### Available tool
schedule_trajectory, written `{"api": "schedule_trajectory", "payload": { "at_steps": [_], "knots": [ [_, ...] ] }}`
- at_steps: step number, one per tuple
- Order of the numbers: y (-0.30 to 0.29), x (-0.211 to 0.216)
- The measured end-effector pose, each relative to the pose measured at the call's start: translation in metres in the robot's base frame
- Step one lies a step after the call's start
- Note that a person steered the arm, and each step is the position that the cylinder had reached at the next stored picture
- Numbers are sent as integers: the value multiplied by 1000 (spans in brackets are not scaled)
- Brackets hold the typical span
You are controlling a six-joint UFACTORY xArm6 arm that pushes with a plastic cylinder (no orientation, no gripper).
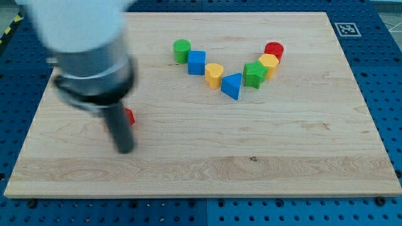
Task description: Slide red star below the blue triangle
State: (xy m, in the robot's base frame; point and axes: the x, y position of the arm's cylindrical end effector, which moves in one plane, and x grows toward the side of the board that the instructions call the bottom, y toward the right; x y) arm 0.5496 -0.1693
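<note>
Wooden board [301, 157]: my tip [126, 149] beside red star [129, 116], left; no jaws.

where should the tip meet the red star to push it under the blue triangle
On its left side, pushing toward the view's right. The red star lies far left of the blue triangle and slightly lower. My tip sits just below the star, and the rod hides most of it, so I judge it should first swing round to the star's left.

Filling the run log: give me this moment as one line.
my tip beside red star, star mostly hidden behind rod | blue triangle far to view's right | star not yet below triangle
</note>
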Motion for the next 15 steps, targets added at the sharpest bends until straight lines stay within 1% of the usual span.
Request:
{"api": "schedule_trajectory", "payload": {
  "at_steps": [1,2,3,5,6,7,8,9,11,13,14,15],
  "knots": [
    [-89,-3],
    [-119,-24],
    [-93,-42],
    [21,-44],
    [76,-57],
    [116,-63],
    [141,-70],
    [162,-72],
    [175,-72],
    [176,-78],
    [176,-91],
    [154,-90]
  ]
}}
